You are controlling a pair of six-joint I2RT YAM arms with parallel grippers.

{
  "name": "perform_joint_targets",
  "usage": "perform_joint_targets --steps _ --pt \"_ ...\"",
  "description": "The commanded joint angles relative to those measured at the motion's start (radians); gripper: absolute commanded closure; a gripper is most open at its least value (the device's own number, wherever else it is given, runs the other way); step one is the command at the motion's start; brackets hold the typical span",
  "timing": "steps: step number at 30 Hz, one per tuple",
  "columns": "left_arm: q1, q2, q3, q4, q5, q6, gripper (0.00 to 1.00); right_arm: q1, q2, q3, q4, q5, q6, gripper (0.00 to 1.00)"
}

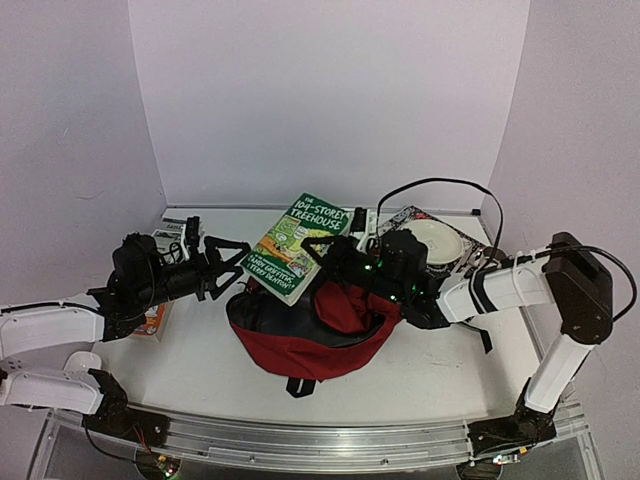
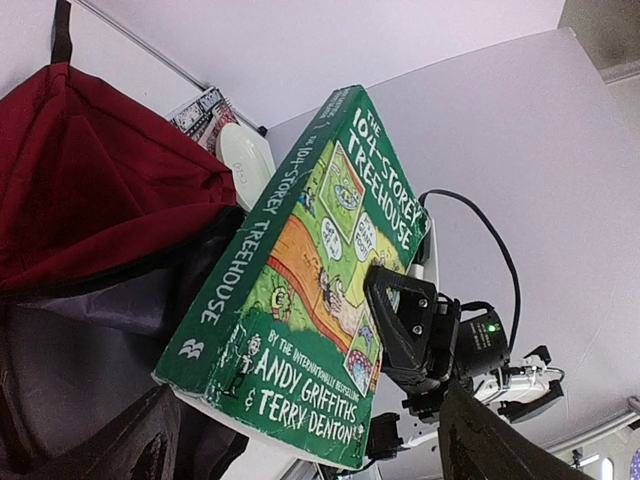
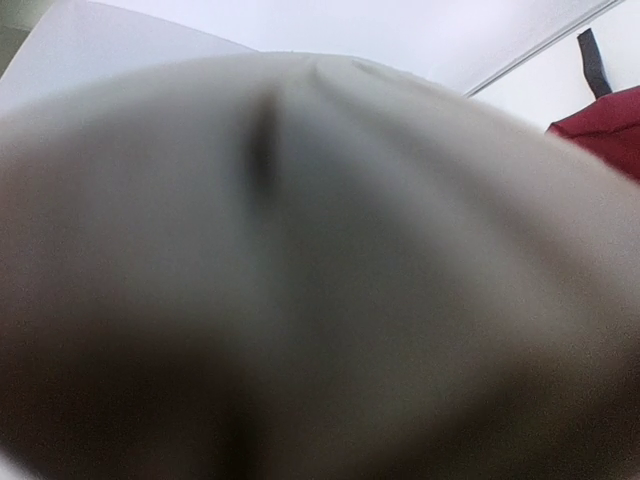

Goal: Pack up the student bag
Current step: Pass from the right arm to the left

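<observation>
The student bag [image 1: 300, 345] lies in the middle of the table, dark red, with its mouth open and the grey lining showing [image 2: 90, 330]. A green paperback, "The 104-Storey Treehouse" [image 1: 295, 243], leans tilted with its lower end at the bag's mouth. My left gripper [image 1: 228, 266] stands open just left of the book. In its wrist view the book's lower corner [image 2: 290, 380] lies between the wide-apart fingers [image 2: 495, 445], which do not touch it. My right gripper [image 1: 330, 258] holds the book by its right edge. Blurred grey fabric [image 3: 300, 280] fills its own view and hides the jaws.
A white bowl [image 1: 433, 240] sits on a patterned book [image 1: 405, 215] at the back right, with a black cable [image 1: 440, 183] looping above it. Small items [image 1: 172, 236] and an orange box [image 1: 152, 320] lie at the left by my left arm.
</observation>
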Motion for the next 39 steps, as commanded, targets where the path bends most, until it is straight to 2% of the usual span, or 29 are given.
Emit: perform_joint_targets --steps 1,11,17,21,23,28,31,33,36,39 --pt "-0.036 0.027 -0.022 0.107 -0.038 -0.069 0.1 0.016 -0.017 0.058 0.416 -0.003 0.021 1.0" --pt "-0.057 0.054 -0.047 0.115 -0.102 -0.11 0.1 0.022 -0.04 0.055 0.418 -0.012 -0.007 1.0" --pt "-0.102 0.111 -0.024 0.207 -0.112 -0.12 0.11 0.03 0.004 0.074 0.471 -0.019 0.043 1.0" --pt "-0.117 0.124 -0.057 0.291 -0.147 -0.157 0.17 0.033 0.01 0.074 0.488 -0.025 0.051 1.0" --pt "-0.125 0.121 -0.065 0.307 -0.168 -0.161 0.23 0.034 0.007 0.066 0.489 -0.024 0.047 1.0" --pt "-0.135 0.092 -0.096 0.356 -0.205 -0.173 0.52 0.037 0.014 0.043 0.489 -0.016 0.038 1.0" --pt "-0.135 0.064 -0.116 0.365 -0.224 -0.17 0.69 0.037 0.024 0.018 0.487 -0.005 0.028 0.96" --pt "-0.135 0.045 -0.134 0.367 -0.24 -0.172 0.79 0.038 0.031 0.001 0.47 -0.005 0.013 0.93" --pt "-0.135 0.01 -0.169 0.366 -0.271 -0.169 0.96 0.037 0.022 -0.027 0.393 -0.007 -0.046 0.82" --pt "-0.135 -0.021 -0.201 0.363 -0.301 -0.163 1.0 0.035 -0.015 -0.048 0.24 -0.006 -0.137 0.72"
